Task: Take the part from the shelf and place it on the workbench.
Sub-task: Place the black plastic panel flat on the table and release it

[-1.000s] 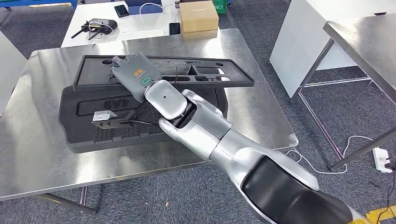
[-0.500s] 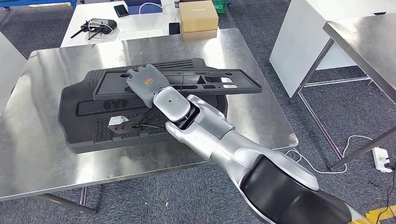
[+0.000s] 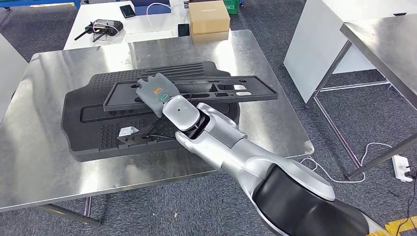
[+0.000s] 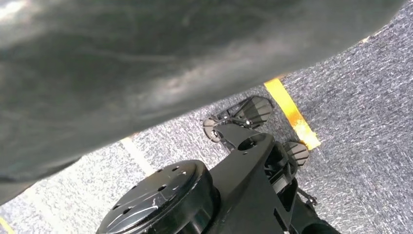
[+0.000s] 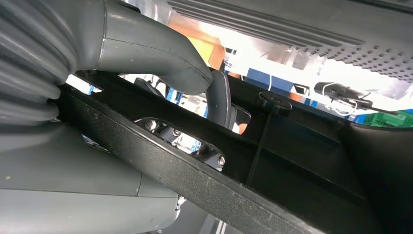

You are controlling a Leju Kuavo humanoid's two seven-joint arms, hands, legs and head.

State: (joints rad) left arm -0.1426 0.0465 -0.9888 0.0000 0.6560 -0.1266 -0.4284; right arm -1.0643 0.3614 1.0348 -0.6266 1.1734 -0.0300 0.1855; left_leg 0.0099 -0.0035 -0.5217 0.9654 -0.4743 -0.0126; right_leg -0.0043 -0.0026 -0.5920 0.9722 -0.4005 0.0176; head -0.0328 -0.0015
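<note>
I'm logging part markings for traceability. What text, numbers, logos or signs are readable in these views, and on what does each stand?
Large black panel lying on the steel workbench: no legible characters in view.
Orange mark on the grey cover of the right hand: a logo, too small to read.
Cardboard box on the far table: no legible print.
Long black part held by the right hand: no text seen.

I'm looking into a workshop or industrial test floor: a stainless-steel tabletop (image 3: 44, 162) stands on grey carpet (image 3: 295, 98) with yellow tape lines (image 4: 292, 114) marking the floor. Behind it I see a white table (image 3: 147, 29) carrying a cardboard box (image 3: 210, 18) and a radio controller (image 3: 101, 27), and a power strip (image 3: 403, 168) trailing its cable.
</note>
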